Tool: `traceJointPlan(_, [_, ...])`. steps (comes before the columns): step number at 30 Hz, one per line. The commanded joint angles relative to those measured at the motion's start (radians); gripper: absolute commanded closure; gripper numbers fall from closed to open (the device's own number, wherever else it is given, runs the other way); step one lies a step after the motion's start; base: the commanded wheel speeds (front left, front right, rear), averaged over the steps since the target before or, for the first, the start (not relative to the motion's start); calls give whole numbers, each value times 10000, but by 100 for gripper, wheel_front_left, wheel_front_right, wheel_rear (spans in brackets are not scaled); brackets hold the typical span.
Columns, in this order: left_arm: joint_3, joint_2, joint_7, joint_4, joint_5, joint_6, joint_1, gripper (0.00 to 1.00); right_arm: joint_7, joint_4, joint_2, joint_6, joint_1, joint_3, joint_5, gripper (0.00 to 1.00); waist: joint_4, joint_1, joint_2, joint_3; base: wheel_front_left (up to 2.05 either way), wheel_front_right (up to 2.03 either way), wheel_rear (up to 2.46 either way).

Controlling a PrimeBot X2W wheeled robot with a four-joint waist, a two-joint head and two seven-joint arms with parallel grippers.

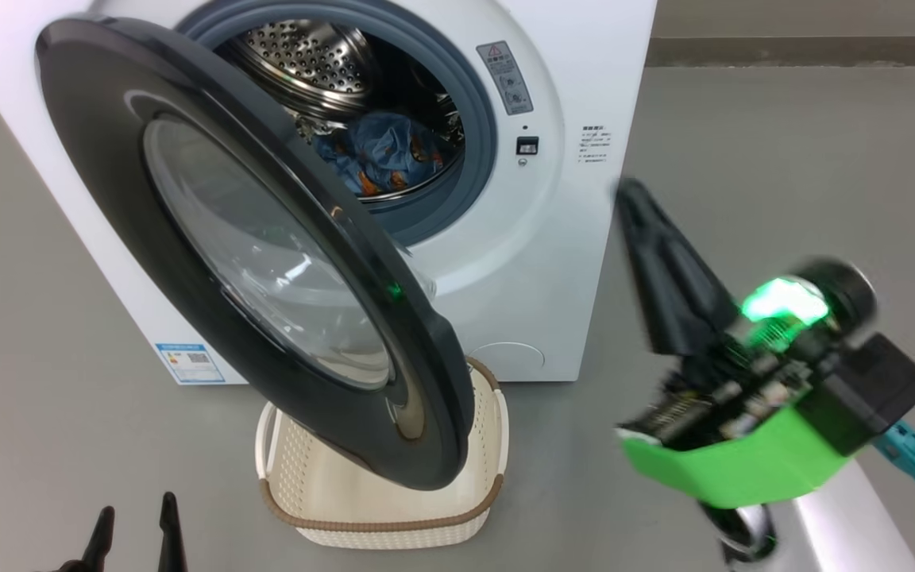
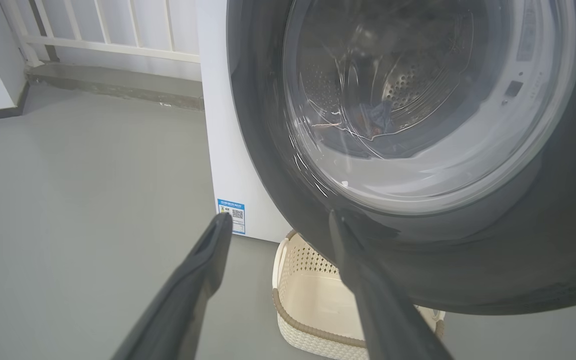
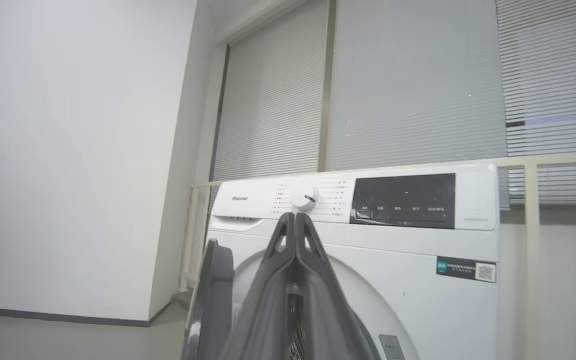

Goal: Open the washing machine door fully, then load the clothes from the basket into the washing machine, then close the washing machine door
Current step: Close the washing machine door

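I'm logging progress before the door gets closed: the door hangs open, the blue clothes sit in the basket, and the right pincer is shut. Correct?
One thing is wrong: the clothes lie inside the washing machine, not in the basket, whose visible inside is bare; the head view shows it. The washing machine door hangs open and the right pincer is shut.

A smooth, matte grey floor (image 1: 783,159) spreads on every side. Along its far edge runs a low concrete kerb (image 2: 118,87), and on that kerb stands a railing (image 2: 108,30) of pale upright bars. A white wall (image 3: 68,150) with a dark skirting strip (image 3: 58,316) meets the floor on 1 side. Behind the railing hang grey slatted blinds (image 3: 408,85), divided by a beige vertical post (image 3: 324,85).
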Motion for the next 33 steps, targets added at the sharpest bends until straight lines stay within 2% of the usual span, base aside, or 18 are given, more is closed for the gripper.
traceJointPlan(1, [286, 112, -105, -250, 143, -24, -258, 0, -42, -274, 152, 62, -356, 401, 98, 100, 36, 0, 0, 18, 0, 0, 0])
traceJointPlan(6, [142, 112, -105, -226, 141, -24, -371, 0, -42, 456, 209, 62, -914, 2085, 803, 100, 247, 0, 0, 80, 0, 0, 0])
traceJointPlan(11, [74, 112, -105, -255, 100, -24, -462, 0, -42, 1994, 214, 62, -749, 3958, 1908, 100, 412, 0, 0, 178, 0, 0, 0])
traceJointPlan(15, [0, 112, -105, -286, 47, -25, -460, 0, -42, 3093, 215, 62, -416, 4718, 2421, 100, 526, 0, 0, 223, 0, 0, 0])
traceJointPlan(23, [-2, 112, -105, -295, -158, -25, -447, 0, -42, 4105, 216, 62, -59, 4410, 2697, 100, 613, 0, 0, 342, 0, 0, 0])
traceJointPlan(33, [-77, 112, -105, -379, -389, -25, -599, 0, -42, 4711, 217, 62, -529, 3284, 2641, 100, 864, 0, 0, 830, 0, 0, 0])
